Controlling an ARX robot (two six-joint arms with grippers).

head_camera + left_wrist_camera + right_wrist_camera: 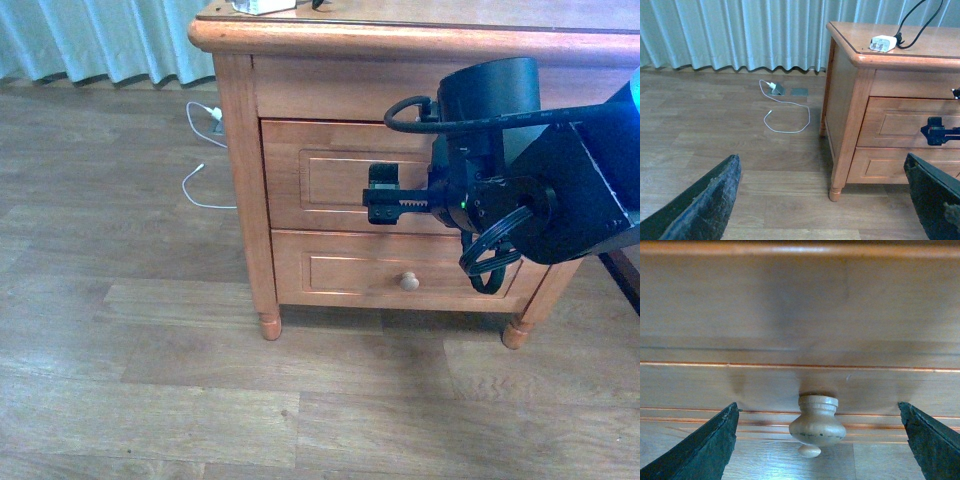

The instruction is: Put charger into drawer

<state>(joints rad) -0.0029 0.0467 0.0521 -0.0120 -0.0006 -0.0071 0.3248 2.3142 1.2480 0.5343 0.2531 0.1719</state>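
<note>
The charger (883,43), a small white boxy plug with a black cable, lies on the nightstand's top near its corner; only its edge (266,6) shows in the front view. The upper drawer (330,175) is shut. My right gripper (383,197) is held up against that drawer's front (895,125), open. In the right wrist view its pale round knob (817,422) sits between the spread fingers of the right gripper (817,440), touching neither. My left gripper (820,205) hangs open over the floor, off the nightstand's corner, holding nothing.
The lower drawer (400,268) with its own knob (409,282) is shut. A thin white cable (785,112) trails on the wood floor from a floor socket (777,90) beside the nightstand. Pale curtains (740,30) hang behind. The nightstand's leg (836,190) stands near my left gripper.
</note>
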